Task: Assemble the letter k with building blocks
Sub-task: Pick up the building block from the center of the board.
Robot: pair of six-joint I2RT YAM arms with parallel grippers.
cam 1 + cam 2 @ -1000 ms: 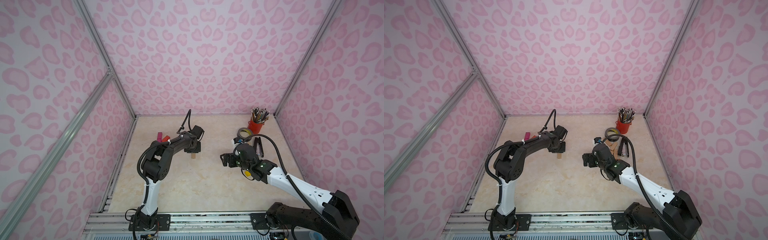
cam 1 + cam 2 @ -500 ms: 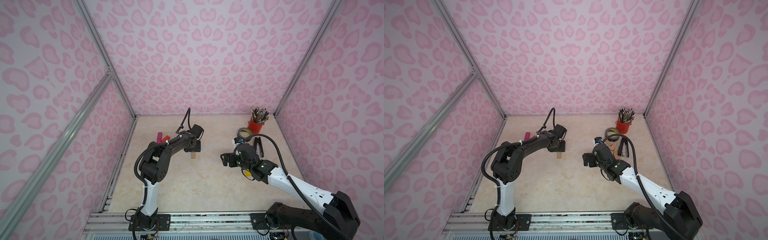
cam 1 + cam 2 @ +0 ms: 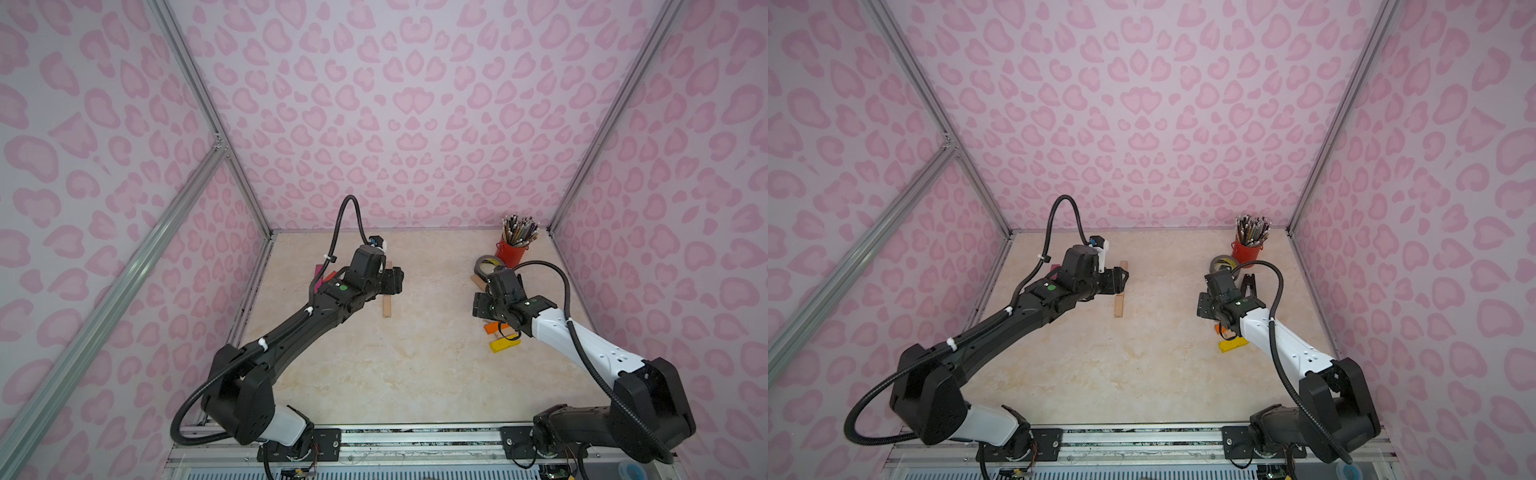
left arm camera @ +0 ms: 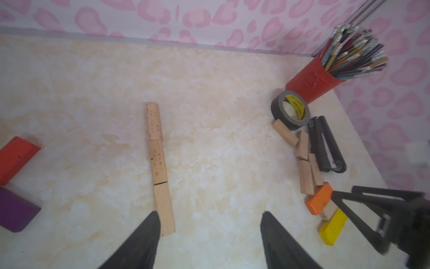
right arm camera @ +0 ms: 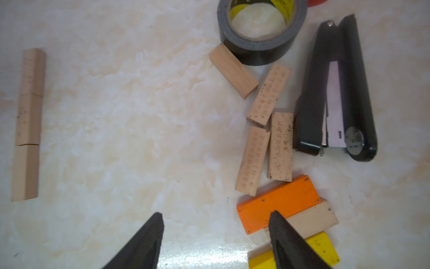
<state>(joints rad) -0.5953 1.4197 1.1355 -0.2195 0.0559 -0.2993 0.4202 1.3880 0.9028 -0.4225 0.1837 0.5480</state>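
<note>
Three plain wood building blocks (image 4: 158,160) lie end to end in a straight line on the table, partly hidden under my left arm in both top views (image 3: 387,306). My left gripper (image 4: 210,216) hovers at the line's near end, open and empty, with one finger beside the last block. My right gripper (image 5: 216,214) is open and empty too, one finger over the orange block (image 5: 279,202). That block lies in a pile with a pale block (image 5: 311,219) and a yellow one (image 5: 323,246). Several loose wood blocks (image 5: 253,160) lie beyond. Red (image 4: 16,156) and purple (image 4: 16,209) blocks sit left.
A grey tape roll (image 5: 260,35) and a black stapler (image 5: 337,93) lie right by the loose wood blocks. A red cup of pens (image 4: 311,79) stands in the back right corner. Pink patterned walls (image 3: 415,124) close in the table on three sides.
My left gripper has opened wider over the end of the block line. My right gripper's jaws have narrowed somewhat. My left arm has risen well up, and my right arm has shifted sideways.
</note>
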